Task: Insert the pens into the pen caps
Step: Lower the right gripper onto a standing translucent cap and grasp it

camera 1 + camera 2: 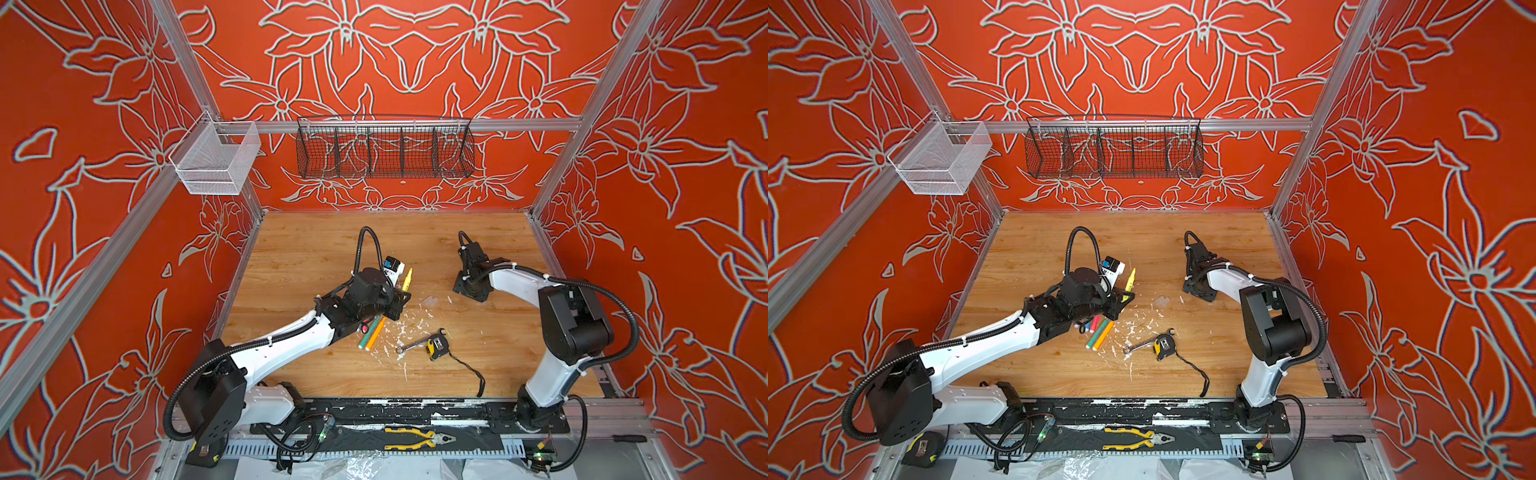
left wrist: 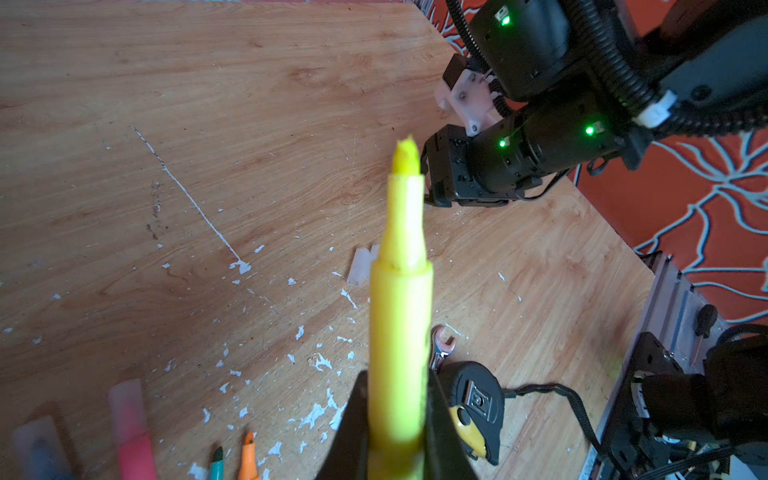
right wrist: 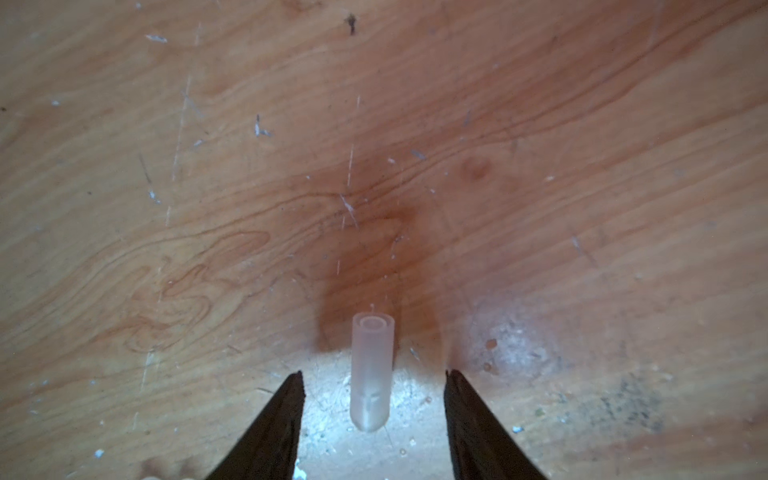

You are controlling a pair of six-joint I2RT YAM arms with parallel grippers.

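Note:
My left gripper is shut on the barrel of a yellow pen, held above the table with its bare tip pointing away; both top views show this pen. In the right wrist view, a translucent pen cap lies on the wood between the fingers of my right gripper. That gripper is open, with a gap on each side of the cap. A pink pen and a bluish pen wear caps. Green and orange pens lie uncapped beside my left arm. Two more caps lie mid-table.
A silver wrench and a yellow-black tape measure with its cord lie near the front middle. White paint flecks dot the wood. A black wire basket and a white mesh basket hang on the walls. Pliers rest below the front rail.

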